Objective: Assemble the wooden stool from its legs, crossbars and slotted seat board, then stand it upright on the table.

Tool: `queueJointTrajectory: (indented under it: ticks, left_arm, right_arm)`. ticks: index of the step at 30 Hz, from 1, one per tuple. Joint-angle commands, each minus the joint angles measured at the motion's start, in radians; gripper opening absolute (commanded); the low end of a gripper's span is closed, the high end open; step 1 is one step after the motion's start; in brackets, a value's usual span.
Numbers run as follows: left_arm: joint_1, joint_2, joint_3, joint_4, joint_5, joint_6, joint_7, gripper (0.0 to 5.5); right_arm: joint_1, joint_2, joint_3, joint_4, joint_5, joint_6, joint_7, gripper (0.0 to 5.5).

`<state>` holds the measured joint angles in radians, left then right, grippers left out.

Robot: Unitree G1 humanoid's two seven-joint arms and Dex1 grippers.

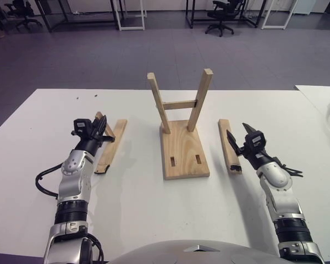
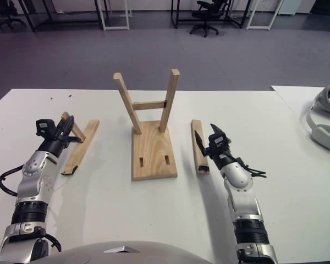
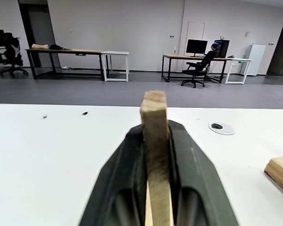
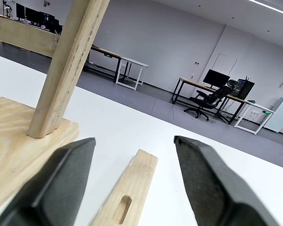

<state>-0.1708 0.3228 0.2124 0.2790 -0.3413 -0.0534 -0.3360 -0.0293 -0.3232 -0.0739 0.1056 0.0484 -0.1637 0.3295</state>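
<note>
Your left arm lies stretched forward, low over the table (image 1: 154, 209). The left gripper (image 1: 105, 133) is clamped on a short crossbar (image 3: 154, 141). The wrist view shows what the head views cannot: black fingers (image 3: 120, 179) pressed against both flat faces of the pale, square-cut stick. A leg (image 1: 114, 144) lies just beneath it.

Your right arm is stretched forward too, and the right gripper (image 1: 236, 133) is spread wide over a second leg (image 4: 127, 197), right of the seat board (image 1: 184, 146). It may be touching; I can't tell. Up close you see an oval slot in that leg.

The grained board lies flat at centre, carrying two slanted legs (image 1: 159, 104) and a crossbar (image 1: 180, 104).
</note>
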Motion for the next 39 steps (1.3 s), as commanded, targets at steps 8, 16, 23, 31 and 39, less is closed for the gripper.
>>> queueJointTrajectory:
  ticks: [8, 16, 23, 31, 39]
  left_arm:
    - [-0.017, 0.068, -0.032, -0.081, 0.012, 0.134, -0.073, 1.04]
    - [0.067, 0.199, -0.075, -0.266, 0.085, 0.429, -0.081, 2.45]
    - [0.174, 0.183, -0.109, -0.306, 0.119, 0.598, -0.052, 2.77]
    - [0.179, 0.195, -0.136, -0.276, 0.151, 0.606, -0.065, 2.58]
    - [0.124, 0.173, -0.052, -0.225, 0.117, 0.427, -0.081, 2.02]
  right_arm:
    - [-0.022, 0.003, 0.021, 0.004, -0.033, -0.02, -0.009, 3.11]
    - [-0.015, 0.022, 0.017, 0.017, -0.04, -0.033, -0.041, 3.11]
    - [0.01, 0.033, 0.022, 0.011, -0.045, -0.035, -0.049, 3.11]
    - [0.004, 0.04, 0.03, 0.022, -0.053, -0.037, -0.051, 3.11]
    - [-0.053, 0.071, -0.021, -0.08, 0.178, 0.132, 0.024, 3.11]
